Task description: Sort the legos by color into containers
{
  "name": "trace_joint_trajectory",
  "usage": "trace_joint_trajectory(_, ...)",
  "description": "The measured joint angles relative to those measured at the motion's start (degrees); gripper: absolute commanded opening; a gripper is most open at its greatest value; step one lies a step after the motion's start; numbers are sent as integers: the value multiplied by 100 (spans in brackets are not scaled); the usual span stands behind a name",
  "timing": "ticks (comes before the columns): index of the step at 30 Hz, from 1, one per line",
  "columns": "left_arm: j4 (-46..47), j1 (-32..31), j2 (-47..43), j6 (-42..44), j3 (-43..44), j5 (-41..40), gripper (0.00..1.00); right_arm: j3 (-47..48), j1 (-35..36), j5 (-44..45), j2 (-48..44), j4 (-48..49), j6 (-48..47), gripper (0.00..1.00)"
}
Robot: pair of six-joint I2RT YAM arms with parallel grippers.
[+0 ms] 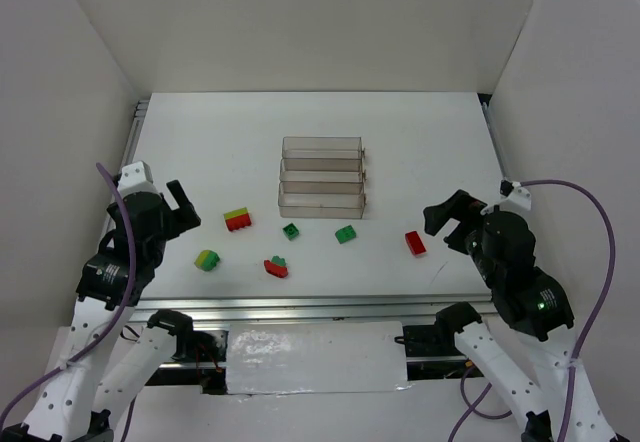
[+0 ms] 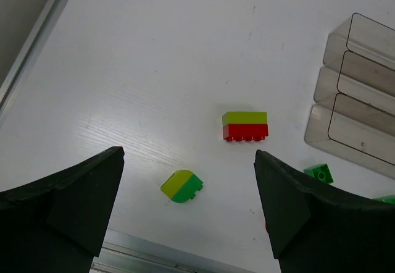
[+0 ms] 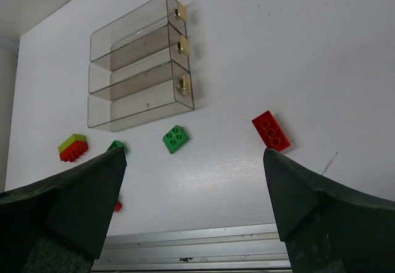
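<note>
Three clear bins (image 1: 322,176) stand in a stepped row at the table's middle, all empty; they also show in the left wrist view (image 2: 355,97) and the right wrist view (image 3: 139,69). A yellow-green-on-red stack (image 1: 237,220) (image 2: 245,126) (image 3: 73,147), a yellow-green and green stack (image 1: 207,260) (image 2: 182,186), a red and green stack (image 1: 276,266), two green bricks (image 1: 290,230) (image 1: 345,233) (image 3: 176,138) and a red brick (image 1: 415,243) (image 3: 271,130) lie in front of the bins. My left gripper (image 1: 183,207) (image 2: 188,208) is open and empty, left of the bricks. My right gripper (image 1: 446,219) (image 3: 194,208) is open and empty, right of the red brick.
White walls enclose the table on the left, back and right. A metal rail (image 1: 290,307) runs along the near edge, in front of the bricks.
</note>
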Motion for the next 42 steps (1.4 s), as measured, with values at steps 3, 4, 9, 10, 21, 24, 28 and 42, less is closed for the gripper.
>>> trace_joint_trajectory(3,0,0,2,0,0,11,99,-4,0,17,-103,-4,-2,100)
trace_joint_trajectory(4,0,0,13,0,0,17,100,-4,0,15,-105,-7,-4,100)
trace_joint_trajectory(9,0,0,76,4,0,44,99,-42,0,-295,83,70,-118,99)
trace_joint_trajectory(10,0,0,90,4,0,50,99,-74,0,-413,197,105,-155,99)
trace_joint_trajectory(21,11,7,85,42,0,284,99,-37,-2,-431,3480,315,-756,100)
trace_joint_trajectory(24,35,7,85,122,0,330,99,142,-63,-420,4483,396,-1027,100)
trace_joint_trajectory(28,59,11,68,164,0,431,99,195,-546,-789,5224,498,-1379,99)
trace_joint_trajectory(42,175,9,-22,304,0,715,100,400,-1080,-1340,6474,466,-1742,88)
